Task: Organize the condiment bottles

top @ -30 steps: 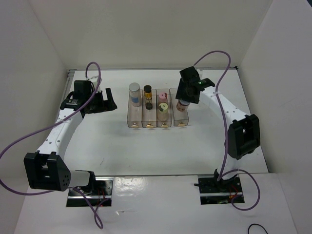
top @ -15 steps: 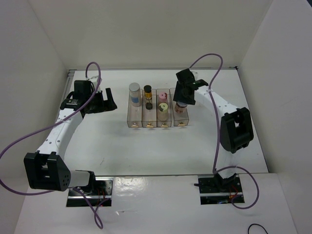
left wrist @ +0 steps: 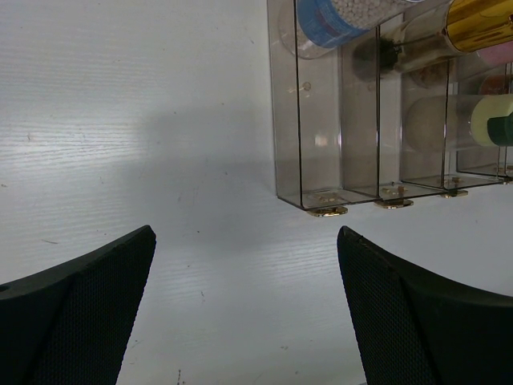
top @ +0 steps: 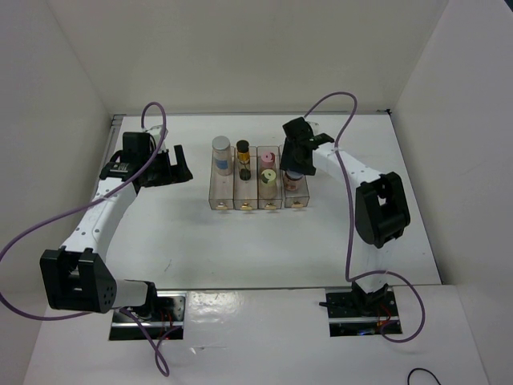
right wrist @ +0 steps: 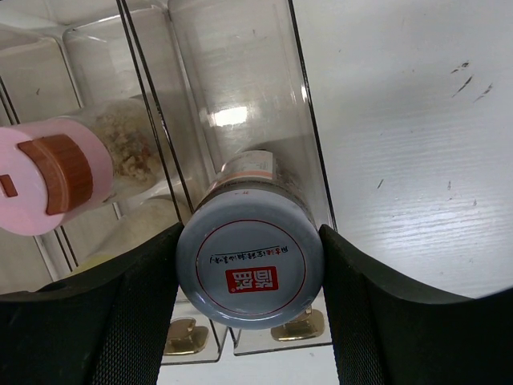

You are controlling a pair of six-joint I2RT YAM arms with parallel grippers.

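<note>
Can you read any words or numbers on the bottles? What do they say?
Grey-lidded bottle between the right fingers: a red square with white characters and a thin line of print on its lid, both too small to read.
Blue-labelled bottle: no letters can be made out.
No other writing shows.

Top camera: high, behind the arm bases [top: 144, 309], facing down and forward. It sits far off and takes in the whole table [top: 200, 241], both arms and the white walls. Left wrist camera: low over the table, angled down past the left fingers [left wrist: 72, 321], with the rack [left wrist: 321, 120] near in its upper right corner. Right wrist camera: steeply down and very close on the rack's right end; a bottle [right wrist: 250, 269] lid fills the centre between the right fingers [right wrist: 385, 321]. All three views share the rack.
</note>
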